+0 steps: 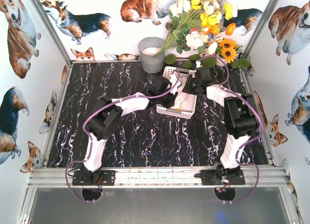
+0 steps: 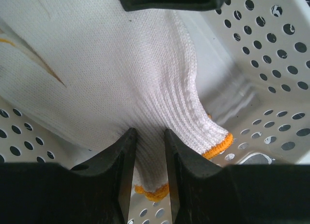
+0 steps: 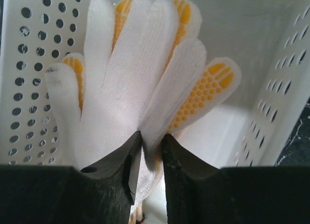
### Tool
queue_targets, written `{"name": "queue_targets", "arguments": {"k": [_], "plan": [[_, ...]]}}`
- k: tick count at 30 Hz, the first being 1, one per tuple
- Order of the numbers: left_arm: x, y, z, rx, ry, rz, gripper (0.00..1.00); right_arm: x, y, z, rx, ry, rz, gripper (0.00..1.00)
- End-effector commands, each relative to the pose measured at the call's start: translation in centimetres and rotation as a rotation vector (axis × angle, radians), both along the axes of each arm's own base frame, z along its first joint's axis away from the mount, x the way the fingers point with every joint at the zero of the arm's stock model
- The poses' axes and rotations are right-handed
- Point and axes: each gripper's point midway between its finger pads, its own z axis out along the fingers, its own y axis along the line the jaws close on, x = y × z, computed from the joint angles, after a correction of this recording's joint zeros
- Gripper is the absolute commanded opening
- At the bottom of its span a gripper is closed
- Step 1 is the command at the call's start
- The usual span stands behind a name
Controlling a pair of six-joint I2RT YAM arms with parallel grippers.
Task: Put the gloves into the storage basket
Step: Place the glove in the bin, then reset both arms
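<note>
Gloves [image 3: 128, 83] lie in the storage basket [image 3: 29, 64]; my right claw [image 3: 151, 139] pinches their fingertip end, my left claw [image 2: 150, 136] their cuff end.

Black, white-veined worktop [image 1: 145, 141], bounded at its near edge by an aluminium rail [image 1: 155, 175]. Far edge: grey metal bucket [image 1: 151, 55] with white contents; just to its right, a bouquet [image 1: 203, 20] of yellow, white and orange flowers. Surrounding walls [image 1: 19, 88] bear corgi prints.
</note>
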Motion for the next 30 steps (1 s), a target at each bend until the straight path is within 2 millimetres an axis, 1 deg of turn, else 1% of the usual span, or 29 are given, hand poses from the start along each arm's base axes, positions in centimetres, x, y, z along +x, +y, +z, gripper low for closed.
{"name": "queue_targets", "arguments": {"k": [1,9,11,13,16,18,20,22,24,25,26,28,30], "plan": [[-1.5,0.4,-0.8,0.024,0.055,-0.053,0.25,3.0,0.5,1.9,0.022,-0.092,-0.009,0.24],[-3.0,-0.3,-0.3,-0.015,0.062,-0.122,0.25,4.0,0.2,-0.6,-0.019,-0.046,-0.002,0.21],[-3.0,-0.3,0.0,-0.022,0.056,-0.118,0.25,3.9,0.1,-0.8,-0.031,-0.041,-0.004,0.22],[-2.7,-0.3,0.3,-0.026,0.048,-0.108,0.26,3.8,-0.1,-0.3,-0.038,-0.045,-0.003,0.25],[-2.4,-0.6,1.7,-0.05,0.029,-0.102,0.32,3.4,-0.2,1.4,-0.043,-0.071,-0.001,0.34],[-2.1,-1.0,3.1,-0.075,0.007,-0.095,0.39,3.2,-0.4,2.9,-0.048,-0.096,0.003,0.41],[-1.7,-1.3,4.8,-0.1,-0.019,-0.087,0.47,3.0,-0.4,4.8,-0.051,-0.13,0.011,0.45],[-1.4,-1.6,6.9,-0.136,-0.058,-0.09,0.53,2.7,-0.5,6.8,-0.053,-0.169,0.022,0.47],[-1.5,-1.7,9.0,-0.178,-0.091,-0.094,0.59,2.2,-0.5,9.0,-0.046,-0.208,0.029,0.49],[-1.7,-1.7,10.7,-0.209,-0.117,-0.095,0.62,1.8,-0.5,10.4,-0.042,-0.234,0.033,0.52],[-1.8,-1.6,11.0,-0.218,-0.122,-0.094,0.64,1.5,-0.5,11.5,-0.038,-0.255,0.034,0.54],[-2.3,-1.1,12.1,-0.233,-0.135,-0.088,0.67,0.8,-0.7,13.3,-0.037,-0.29,0.032,0.56],[-2.8,-0.3,12.8,-0.232,-0.151,-0.07,0.69,0.0,-1.1,14.8,-0.042,-0.323,0.021,0.56]]}}
